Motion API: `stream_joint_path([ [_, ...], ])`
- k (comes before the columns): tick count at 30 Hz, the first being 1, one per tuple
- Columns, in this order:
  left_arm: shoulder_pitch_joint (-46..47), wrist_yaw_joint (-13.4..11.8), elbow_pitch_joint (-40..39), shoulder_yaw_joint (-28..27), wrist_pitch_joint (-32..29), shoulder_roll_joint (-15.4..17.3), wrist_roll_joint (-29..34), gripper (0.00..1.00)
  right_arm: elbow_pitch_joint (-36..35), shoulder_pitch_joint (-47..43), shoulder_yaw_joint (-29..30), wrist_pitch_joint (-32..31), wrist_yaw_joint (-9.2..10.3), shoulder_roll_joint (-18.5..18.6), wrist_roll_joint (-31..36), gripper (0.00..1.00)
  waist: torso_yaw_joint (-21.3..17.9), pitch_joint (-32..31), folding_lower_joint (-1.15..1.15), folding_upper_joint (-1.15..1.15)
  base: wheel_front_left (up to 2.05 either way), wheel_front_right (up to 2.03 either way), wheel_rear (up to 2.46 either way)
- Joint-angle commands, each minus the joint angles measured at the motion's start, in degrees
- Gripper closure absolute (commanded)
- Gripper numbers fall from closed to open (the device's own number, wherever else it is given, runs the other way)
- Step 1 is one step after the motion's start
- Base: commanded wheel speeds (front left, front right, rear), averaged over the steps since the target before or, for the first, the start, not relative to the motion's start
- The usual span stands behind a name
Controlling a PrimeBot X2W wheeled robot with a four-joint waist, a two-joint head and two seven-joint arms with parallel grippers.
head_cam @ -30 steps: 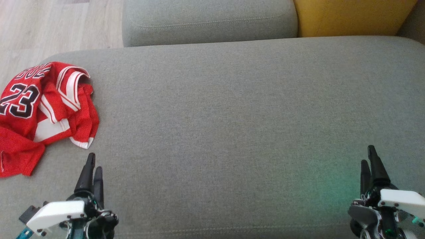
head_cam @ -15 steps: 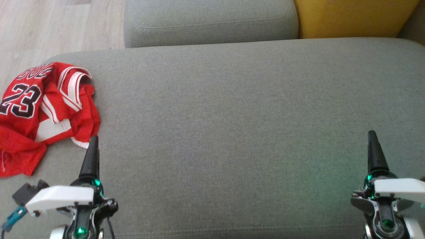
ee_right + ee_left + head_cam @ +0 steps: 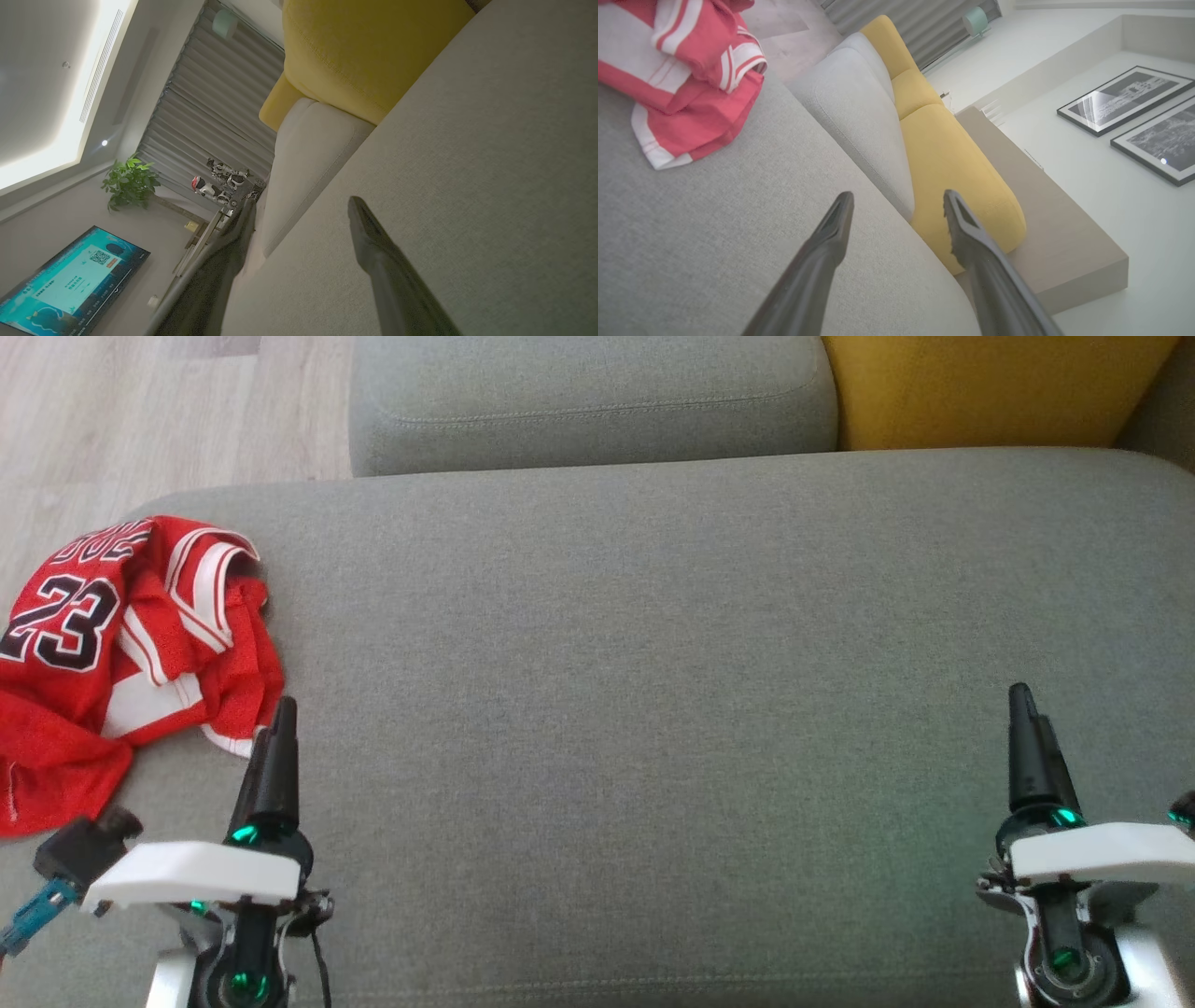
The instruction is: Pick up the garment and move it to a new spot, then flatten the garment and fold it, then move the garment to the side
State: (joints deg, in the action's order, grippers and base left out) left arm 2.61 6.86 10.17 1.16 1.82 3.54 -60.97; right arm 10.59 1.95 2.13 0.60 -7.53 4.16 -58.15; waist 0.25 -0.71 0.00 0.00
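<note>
Head view, jersey place: the crumpled red mesh basketball jersey with white trim and a black "23" (image 3: 121, 653) lay at the far left corner of the grey fabric sofa seat (image 3: 653, 663), reaching across its left edge.
Left wrist view, same jersey: the jersey (image 3: 686, 79) sat bunched in folds, with one white-banded corner (image 3: 654, 161) lying flat on the seat on the side nearest the fingers.
Left jaws: they were spread wide with nothing between them, and the two dark fingers (image 3: 831, 238) hung over bare seat. In the head view their tip stood just beside the jersey's near-right corner; whether it touched could not be told.
Right jaws: they stood wide apart and empty, the dark fingers (image 3: 373, 247) over the right part of the seat toward its near edge, well apart from the jersey.
Handling: the jersey was probably light, soft and limp. Thin mesh would sag from any grip point. It was not fragile, though several layers might lift together.
Where to hold: the white-banded corner nearest the left jaws looked the easiest pinch. For spreading, a trimmed band (image 3: 201, 588) would likely give a firmer edge.
Long axis: the heap ran roughly along the seat's left edge, far to near.
Pointing: the number panel lay at the far left with its digits tilted. The trimmed opening faced the far edge, and a plain red lobe (image 3: 51, 784) reached toward the near edge. The true neck-to-hem line could not be read.
</note>
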Motion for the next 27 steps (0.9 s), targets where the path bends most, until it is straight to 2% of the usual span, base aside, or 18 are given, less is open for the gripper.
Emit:
stream_joint_path([
  [1,2.8,0.2,-2.7,-0.3,0.7,1.3,2.5,0.00,-2.6,2.9,-0.9,0.7,0.02,1.2,2.6,0.00,0.0,0.0,0.00,0.00,0.00,0.00,0.00],
  [10,2.7,-0.6,-4.5,1.5,2.2,2.5,12.2,0.00,-2.5,2.9,-1.8,2.0,0.02,1.3,11.0,0.00,0.1,-0.2,0.00,0.00,0.00,0.00,0.00],
  [27,1.5,-2.8,-5.1,4.3,4.8,4.0,24.6,0.00,-2.3,2.1,-3.1,4.0,0.03,0.7,23.7,0.00,0.4,-0.8,0.00,0.00,0.00,0.00,0.00],
])
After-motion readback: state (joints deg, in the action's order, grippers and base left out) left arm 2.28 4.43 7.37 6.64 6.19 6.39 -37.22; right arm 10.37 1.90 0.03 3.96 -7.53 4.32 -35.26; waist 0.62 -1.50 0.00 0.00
